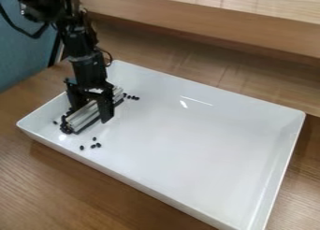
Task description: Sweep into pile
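Between the fingers [107, 113] of my black gripper [91, 111], opened wide around it, a pale ribbed bar [81, 118] lies slantwise on the white tray [181, 140], its dark lower edge serving as the sweeper. Small black beans crowd the bar's near end [66, 129]; more lie just beside its far end [137, 98], and a loose handful [94, 146] sits toward the near rim. I judge the sweep to be underway, the beans not yet gathered into one pile. Next, I would need to bring the bar's long side behind the stragglers and push them toward the main cluster, without pinning beans beneath it or scattering them. Part of the bar is hidden by my fingers, and beans tucked along its edge are hard to count; whether it touches the tray floor along its full length, I cannot tell. Beyond the rim spreads a wooden counter [50, 191], backed by a wooden ledge [206, 24].
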{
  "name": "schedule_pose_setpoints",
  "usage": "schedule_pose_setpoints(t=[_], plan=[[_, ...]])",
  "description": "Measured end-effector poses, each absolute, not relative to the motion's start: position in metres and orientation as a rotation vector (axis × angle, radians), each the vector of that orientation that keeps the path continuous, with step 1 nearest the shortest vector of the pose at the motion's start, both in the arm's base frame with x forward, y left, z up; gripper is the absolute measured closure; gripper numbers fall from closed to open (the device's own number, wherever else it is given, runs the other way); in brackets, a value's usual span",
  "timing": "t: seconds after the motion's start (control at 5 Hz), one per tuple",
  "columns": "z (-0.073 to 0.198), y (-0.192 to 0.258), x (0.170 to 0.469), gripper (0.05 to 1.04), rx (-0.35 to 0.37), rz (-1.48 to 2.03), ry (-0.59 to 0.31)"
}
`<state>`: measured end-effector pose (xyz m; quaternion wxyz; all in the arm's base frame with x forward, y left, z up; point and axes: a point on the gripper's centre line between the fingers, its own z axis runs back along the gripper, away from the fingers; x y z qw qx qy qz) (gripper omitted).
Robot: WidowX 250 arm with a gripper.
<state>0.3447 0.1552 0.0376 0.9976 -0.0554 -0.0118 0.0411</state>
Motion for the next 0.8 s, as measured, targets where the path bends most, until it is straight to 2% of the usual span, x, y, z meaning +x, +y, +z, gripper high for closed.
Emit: schedule_pose_setpoints(t=[0.4,0.8], plan=[[0.058,0.16,0.349,0.086,-0.107,0.087,-0.044],[0.104,0.142,0.355,0.086,-0.116,0.076,-0.073]])
